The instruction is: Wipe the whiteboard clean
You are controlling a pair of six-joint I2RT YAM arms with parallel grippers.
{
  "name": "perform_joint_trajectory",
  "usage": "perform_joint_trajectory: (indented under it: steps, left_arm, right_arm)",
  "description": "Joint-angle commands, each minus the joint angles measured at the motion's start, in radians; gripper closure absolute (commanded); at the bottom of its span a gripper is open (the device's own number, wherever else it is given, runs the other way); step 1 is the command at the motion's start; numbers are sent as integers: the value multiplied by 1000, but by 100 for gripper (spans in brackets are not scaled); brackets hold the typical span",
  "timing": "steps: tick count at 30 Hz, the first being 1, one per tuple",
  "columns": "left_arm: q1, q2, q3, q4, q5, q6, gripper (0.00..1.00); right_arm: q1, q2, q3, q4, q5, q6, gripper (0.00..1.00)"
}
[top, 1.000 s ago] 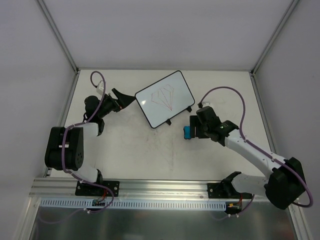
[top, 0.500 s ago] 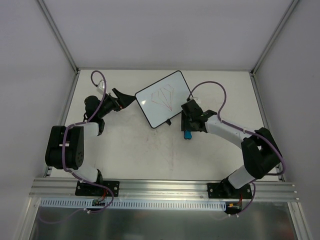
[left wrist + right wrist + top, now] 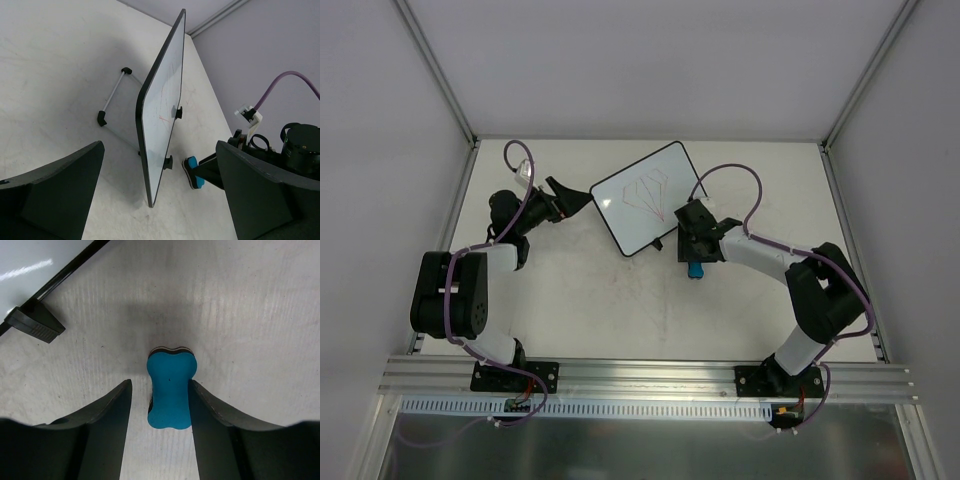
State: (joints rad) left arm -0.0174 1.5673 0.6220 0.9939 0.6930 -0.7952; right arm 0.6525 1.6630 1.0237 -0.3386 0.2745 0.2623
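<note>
The whiteboard (image 3: pixel 650 197) stands tilted on its black feet at the back middle, with a faint red diamond drawing on it. In the left wrist view it is seen edge-on (image 3: pixel 162 110). The blue bone-shaped eraser (image 3: pixel 695 268) lies on the table just near-right of the board; it also shows in the left wrist view (image 3: pixel 192 172). My right gripper (image 3: pixel 160 385) is open around the eraser (image 3: pixel 171 390): the right finger touches it and a gap shows on the left. My left gripper (image 3: pixel 575 197) is open and empty beside the board's left corner.
A black foot (image 3: pixel 35 322) of the board lies close to the upper left of the right fingers. The right arm's purple cable (image 3: pixel 730 175) loops beside the board's right end. Grey walls and frame posts enclose the table (image 3: pixel 620 300).
My right wrist has swung left toward the board's near foot and its arm has folded in. The eraser stays at about the same spot. The left arm has not moved.
</note>
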Motion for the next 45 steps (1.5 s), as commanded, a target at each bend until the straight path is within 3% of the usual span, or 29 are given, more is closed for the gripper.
perform_joint_trajectory:
  steps: [1, 13, 37, 41, 45]
  left_arm:
    - [11, -44, 35, 20, 25, 57, 4]
    - [11, -61, 24, 8, 22, 73, 4]
    - [11, -53, 19, 15, 22, 76, 3]
    - [11, -53, 19, 15, 22, 76, 3]
    - [11, -52, 16, 18, 23, 74, 3]
  right_arm:
    - [6, 10, 35, 10, 35, 14, 48]
    - [4, -16, 19, -30, 72, 6, 44]
    - [4, 27, -24, -13, 46, 26, 48]
    - [4, 30, -22, -8, 42, 28, 63]
    - [4, 38, -20, -2, 29, 29, 64]
